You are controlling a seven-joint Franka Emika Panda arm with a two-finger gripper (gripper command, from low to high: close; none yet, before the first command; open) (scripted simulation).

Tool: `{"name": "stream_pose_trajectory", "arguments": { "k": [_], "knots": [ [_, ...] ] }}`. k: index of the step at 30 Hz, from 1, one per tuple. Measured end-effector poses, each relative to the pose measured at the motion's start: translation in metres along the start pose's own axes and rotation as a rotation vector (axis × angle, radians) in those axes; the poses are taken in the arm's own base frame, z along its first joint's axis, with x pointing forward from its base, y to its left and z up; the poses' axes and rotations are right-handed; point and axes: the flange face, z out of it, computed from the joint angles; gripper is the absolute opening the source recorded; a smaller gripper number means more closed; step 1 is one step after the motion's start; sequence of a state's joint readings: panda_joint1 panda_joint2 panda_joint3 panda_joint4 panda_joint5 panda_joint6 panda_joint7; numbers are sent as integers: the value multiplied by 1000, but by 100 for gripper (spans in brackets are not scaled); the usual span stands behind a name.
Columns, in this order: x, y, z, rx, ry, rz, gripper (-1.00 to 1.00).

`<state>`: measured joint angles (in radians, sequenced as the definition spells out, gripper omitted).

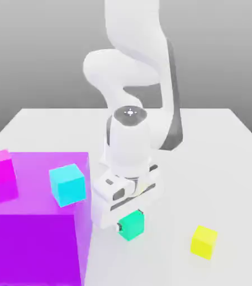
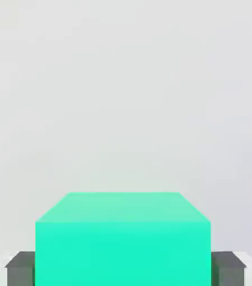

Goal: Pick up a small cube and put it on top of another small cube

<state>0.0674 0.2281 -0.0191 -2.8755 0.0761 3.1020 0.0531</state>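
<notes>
The small teal-green cube (image 1: 131, 225) sits directly under the white hand, on the white table toward the front. My gripper (image 1: 129, 219) reaches down over it, with a dark fingertip showing at the cube's left edge. In the hand view the teal-green cube (image 2: 122, 240) lies between two dark grey fingers (image 2: 20, 269), one pressed flush against each side, so the gripper (image 2: 125, 271) is shut on it. Whether the cube is off the table I cannot tell. The small bright yellow cube (image 1: 204, 241) rests alone on the table, toward the exterior view's right of the teal one.
A large purple block (image 1: 36, 223) takes up the front of the exterior view's left. A sky-blue cube (image 1: 67, 185) and a small magenta cube (image 1: 0, 167) stand on top of it. The white table (image 1: 217, 167) has open surface behind and to the right.
</notes>
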Motion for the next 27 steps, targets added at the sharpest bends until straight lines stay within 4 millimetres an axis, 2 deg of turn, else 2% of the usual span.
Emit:
{"name": "stream_pose_trajectory", "arguments": {
  "k": [3, 11, 17, 20, 21, 25, 26, 27],
  "knots": [
    [0, 0, 1, 0, 0, 0, -100],
    [2, -2, -59, 1, 0, 4, -100],
    [34, -106, -90, -2, 1, -25, -100],
    [41, -163, -107, 1, 1, -15, -100],
    [40, -178, -104, 1, 1, -25, -100],
    [46, -179, -64, 1, 1, 2, -100],
    [46, -178, -54, 1, 0, 3, 100],
    [46, -178, -54, 1, 0, 3, 100]
  ]
}}
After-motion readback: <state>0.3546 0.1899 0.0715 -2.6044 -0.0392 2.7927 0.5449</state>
